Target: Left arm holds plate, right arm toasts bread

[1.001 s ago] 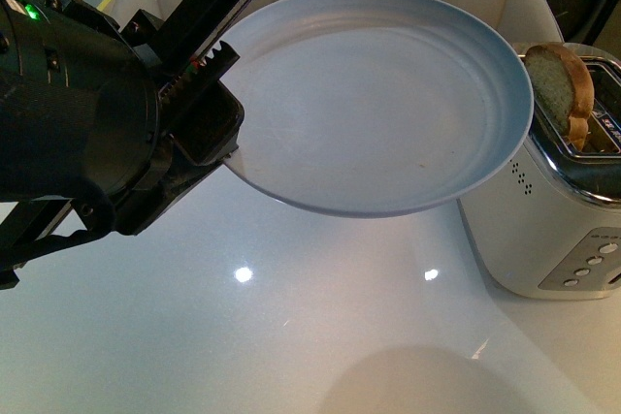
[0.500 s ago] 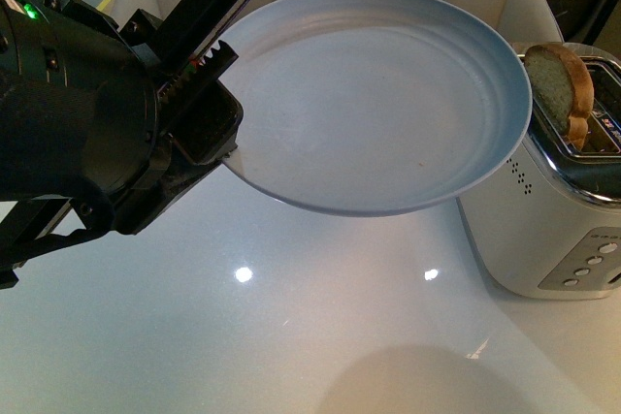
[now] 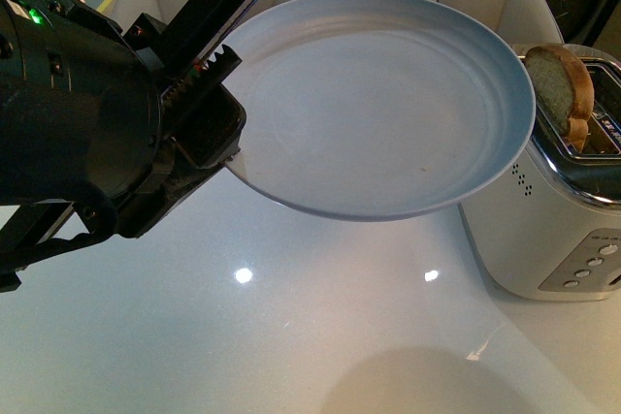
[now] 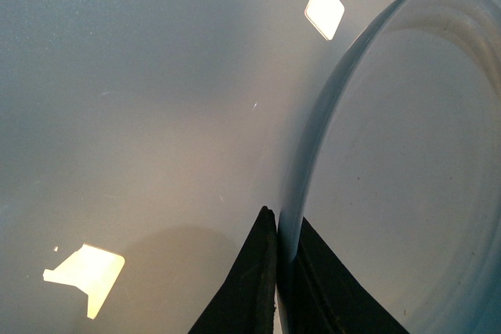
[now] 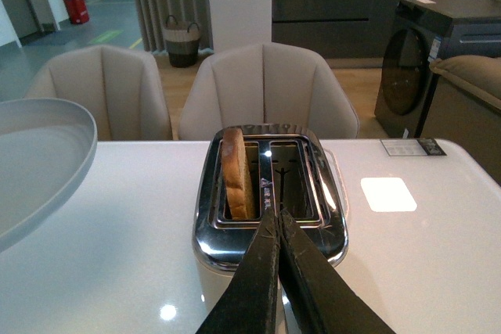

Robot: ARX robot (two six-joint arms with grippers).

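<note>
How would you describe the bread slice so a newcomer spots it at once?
Find the white-and-chrome toaster at the right of the table, beside the held-up plate. The bread stands upright in the toaster slot nearer the plate. It is the only brown-crusted thing there; the neighbouring slot is empty.

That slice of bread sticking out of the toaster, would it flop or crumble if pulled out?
Probably light: the bread is one thin slice. It stands upright above the toaster slot without sagging, so likely fairly stiff. Its soft-looking crumb might crush if pinched hard.
</note>
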